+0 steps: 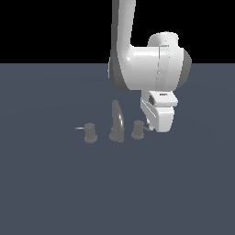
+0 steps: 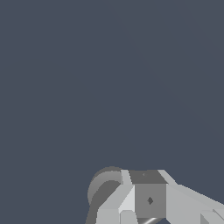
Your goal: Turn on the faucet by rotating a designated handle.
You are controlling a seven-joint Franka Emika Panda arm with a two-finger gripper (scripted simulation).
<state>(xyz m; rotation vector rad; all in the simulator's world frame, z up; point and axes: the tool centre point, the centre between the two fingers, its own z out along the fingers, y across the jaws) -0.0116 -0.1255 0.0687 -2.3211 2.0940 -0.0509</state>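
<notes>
On my wrist view, the gripper fills the near edge, a rounded grey knob just beside it; I cannot tell whether its fingers are apart or together. On my exterior view, the handle sits on the dark floor, touching or nearly touching the gripper; the faucet stands just beside it, its twin knob further toward the exterior view's left.
</notes>
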